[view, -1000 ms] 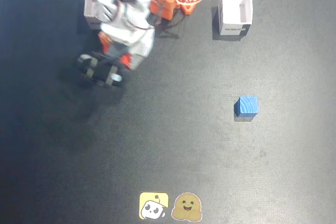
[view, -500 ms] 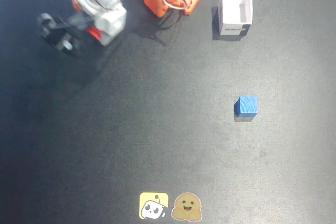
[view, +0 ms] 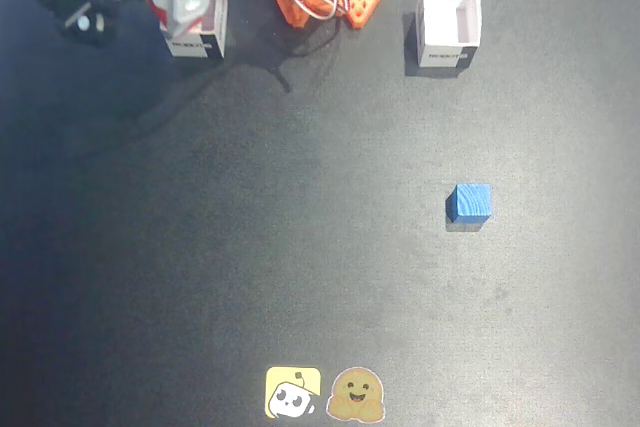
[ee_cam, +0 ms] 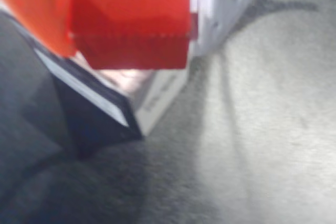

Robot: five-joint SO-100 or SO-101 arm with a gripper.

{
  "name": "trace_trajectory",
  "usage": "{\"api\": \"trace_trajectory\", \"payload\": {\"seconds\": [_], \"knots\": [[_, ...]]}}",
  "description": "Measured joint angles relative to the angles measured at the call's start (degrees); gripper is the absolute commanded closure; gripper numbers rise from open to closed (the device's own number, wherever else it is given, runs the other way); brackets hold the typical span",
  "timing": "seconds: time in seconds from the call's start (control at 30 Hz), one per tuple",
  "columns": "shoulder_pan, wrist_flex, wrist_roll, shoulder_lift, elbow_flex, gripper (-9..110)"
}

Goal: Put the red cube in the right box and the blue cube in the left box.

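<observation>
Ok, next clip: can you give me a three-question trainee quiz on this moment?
1. True or false: the blue cube lies inside a box.
2. What does the gripper hold? A) the red cube B) the blue cube C) nothing
3. Fill in: in the fixed view, the empty box stands at the upper ____.
Key: 1 false, it sits on the black mat; 2 A; 3 right.
</observation>
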Motion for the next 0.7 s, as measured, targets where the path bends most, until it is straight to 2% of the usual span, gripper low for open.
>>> {"api": "trace_trajectory", "payload": {"seconds": [0.7], "knots": [[5.89,2.20,2.72,6.59,3.78,89]]}}
